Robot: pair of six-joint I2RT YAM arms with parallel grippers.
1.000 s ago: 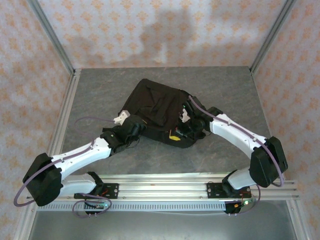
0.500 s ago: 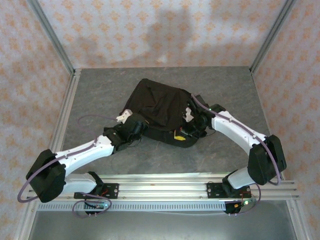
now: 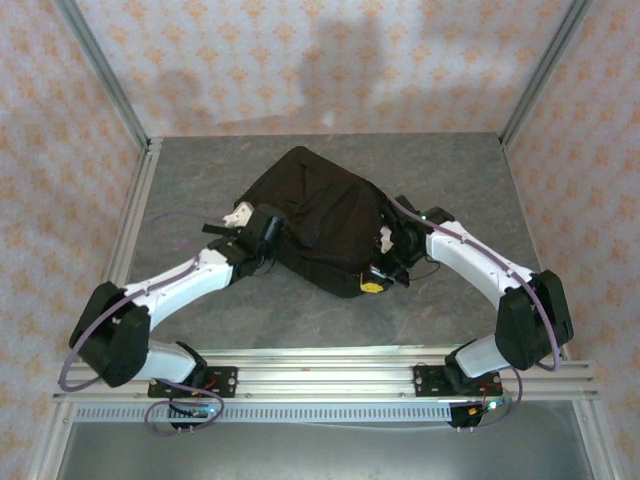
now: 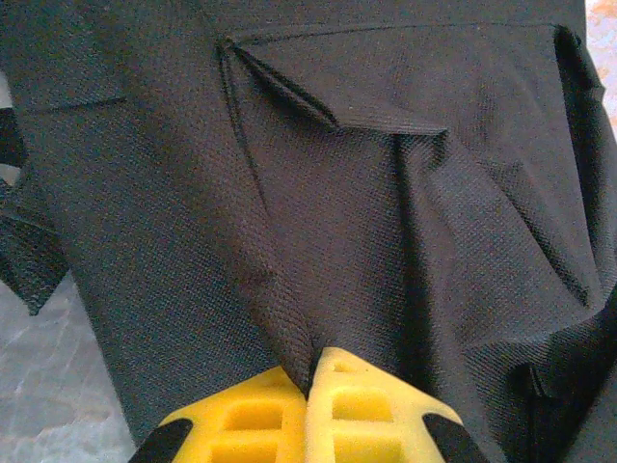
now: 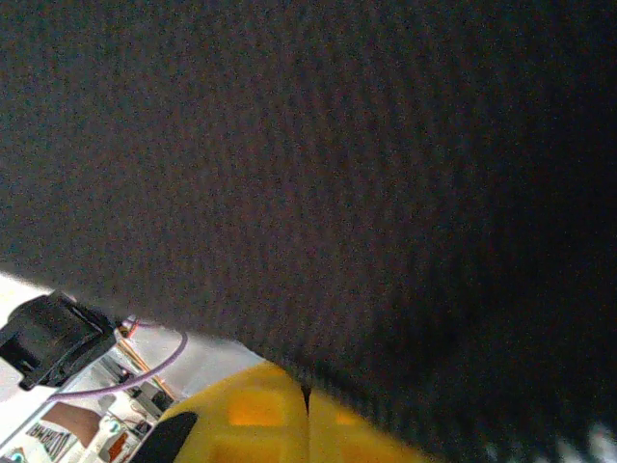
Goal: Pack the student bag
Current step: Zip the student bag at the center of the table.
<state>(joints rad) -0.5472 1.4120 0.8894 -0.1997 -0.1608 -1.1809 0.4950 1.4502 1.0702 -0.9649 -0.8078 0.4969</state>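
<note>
A large, black, soft fabric student bag [image 3: 320, 225] lay slumped at the centre of the grey stone-patterned tabletop [image 3: 470, 180] and was held from both sides. At its left edge the left gripper [image 3: 272, 240] was closed on it. In the left wrist view a fold of the cloth was seen pinched between the yellow pads [image 4: 366, 413] at the bottom of the frame. The right gripper [image 3: 374, 284], at the bag's lower right corner, was likewise closed, with black cloth draped over its fingertips [image 5: 251, 407] (a grip on the edge was judged likely, the pinch itself being hidden). The step in hand was judged to be the arranging of the bag for packing. Next, its mouth would have to be found and spread, one hold being retained while the other was moved.
</note>
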